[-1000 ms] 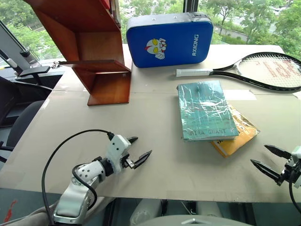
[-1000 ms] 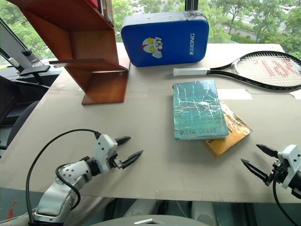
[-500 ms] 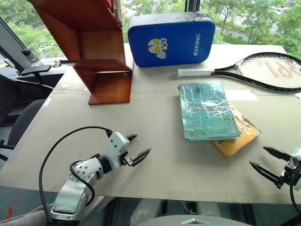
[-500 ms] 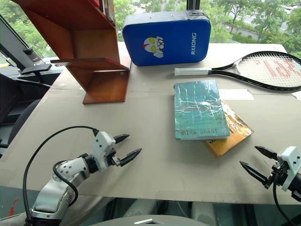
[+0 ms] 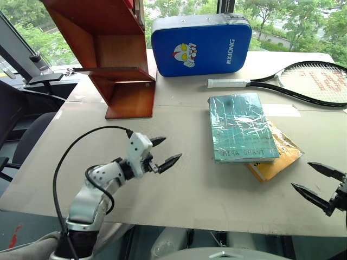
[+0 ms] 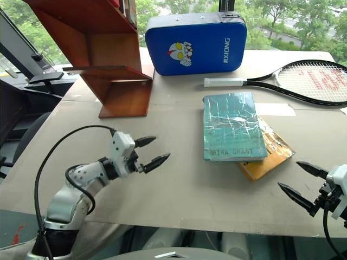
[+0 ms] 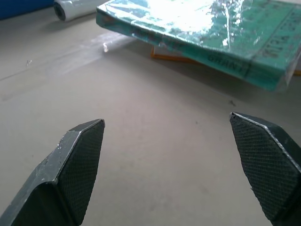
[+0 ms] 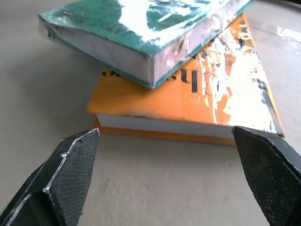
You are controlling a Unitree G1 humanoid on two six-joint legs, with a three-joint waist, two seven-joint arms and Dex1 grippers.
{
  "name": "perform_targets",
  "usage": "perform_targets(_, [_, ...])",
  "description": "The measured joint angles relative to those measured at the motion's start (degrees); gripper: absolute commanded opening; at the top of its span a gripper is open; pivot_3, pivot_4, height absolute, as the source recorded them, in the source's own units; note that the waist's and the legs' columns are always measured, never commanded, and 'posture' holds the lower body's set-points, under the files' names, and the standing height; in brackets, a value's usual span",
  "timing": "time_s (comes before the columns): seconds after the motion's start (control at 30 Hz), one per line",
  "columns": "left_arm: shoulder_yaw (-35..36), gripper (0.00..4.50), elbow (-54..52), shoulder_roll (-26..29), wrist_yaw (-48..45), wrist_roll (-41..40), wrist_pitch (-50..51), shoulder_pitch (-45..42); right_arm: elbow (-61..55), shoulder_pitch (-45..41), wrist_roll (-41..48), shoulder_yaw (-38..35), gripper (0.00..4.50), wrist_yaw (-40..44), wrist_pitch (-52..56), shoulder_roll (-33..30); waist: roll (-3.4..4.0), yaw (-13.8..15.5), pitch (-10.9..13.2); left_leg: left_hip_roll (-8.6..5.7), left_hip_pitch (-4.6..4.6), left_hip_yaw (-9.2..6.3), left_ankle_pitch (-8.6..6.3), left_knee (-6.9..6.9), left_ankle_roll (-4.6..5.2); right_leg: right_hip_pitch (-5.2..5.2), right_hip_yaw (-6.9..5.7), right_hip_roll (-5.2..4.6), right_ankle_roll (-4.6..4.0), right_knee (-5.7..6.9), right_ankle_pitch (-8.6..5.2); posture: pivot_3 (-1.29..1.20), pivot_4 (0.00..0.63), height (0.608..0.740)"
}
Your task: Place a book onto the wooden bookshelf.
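Observation:
The teal-green book (image 5: 241, 127) in shiny wrap lies flat on the table, on top of an orange-yellow book (image 5: 283, 158). The wooden bookshelf (image 5: 116, 49) stands at the far left corner of the table. My left gripper (image 5: 172, 148) hovers open over the table to the left of the book, pointing at it, with nothing between its fingers. In the left wrist view the book (image 7: 225, 28) lies ahead of the open gripper (image 7: 167, 118). My right gripper (image 5: 301, 175) is open near the table's front right edge. It points at the corner of the stacked books (image 8: 141, 19).
A blue padded case (image 5: 200, 43) with a cartoon face stands at the back, right of the shelf. A tennis racket (image 5: 303, 81) lies at the back right, beyond the books. Bare tabletop (image 5: 179, 119) stretches between the shelf and the books.
My left gripper has risen and moved forward and right, closer to the book. The right gripper has lifted a little. Both stay open.

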Motion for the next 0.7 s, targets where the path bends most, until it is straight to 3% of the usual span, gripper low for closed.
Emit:
perform_targets(0.1, [-1.01,4.37,2.44,-2.94,0.75,-4.15,7.04,-6.27,-5.42,0.76,3.58,-1.62,4.5,-1.54,3.79,-0.28,-0.11,0.02,0.07,0.0,-0.02,-0.02,0.01,0.02,0.01,-0.01,0.0,0.02,0.0,0.01,0.0,0.0,0.15,0.74])
perform_targets(0.23, [-1.8,4.37,6.45,-6.78,4.0,-13.4,26.78,-16.1,-12.98,2.52,9.83,-6.4,4.5,-4.37,9.91,-1.12,-0.27,-0.01,0.16,0.0,-0.04,-0.04,0.13,0.05,0.23,-0.02,0.0,0.04,0.01,0.0,0.0,0.0,0.15,0.74])
perform_targets(0.4, [-1.3,4.37,14.43,-12.72,6.72,-21.86,43.91,-22.71,-17.45,4.63,18.33,-13.4,4.5,-6.55,15.65,-1.63,-0.46,-0.09,0.27,0.01,-0.04,-0.04,0.13,0.04,0.24,-0.05,0.0,0.05,0.02,0.0,-0.01,0.0,0.15,0.74])
perform_targets(0.63, [4.37,4.37,24.69,-20.93,13.7,-26.2,56.16,-28.48,-21.1,7.14,22.0,-15.88,4.5,-7.63,17.98,-0.68,-0.65,-0.01,0.38,0.01,-0.05,-0.02,0.13,0.1,0.23,-0.05,0.04,0.06,0.03,0.02,-0.01,0.0,0.15,0.74])
perform_targets(0.7, [7.16,3.82,27.94,-23.97,15.89,-26.88,58.17,-30.46,-22.2,7.75,22.98,-16.59,4.5,-7.99,18.21,-0.27,-0.69,0.05,0.41,0.01,-0.06,-0.01,0.13,0.1,0.23,-0.05,0.04,0.05,0.03,0.02,-0.01,0.0,0.15,0.74])
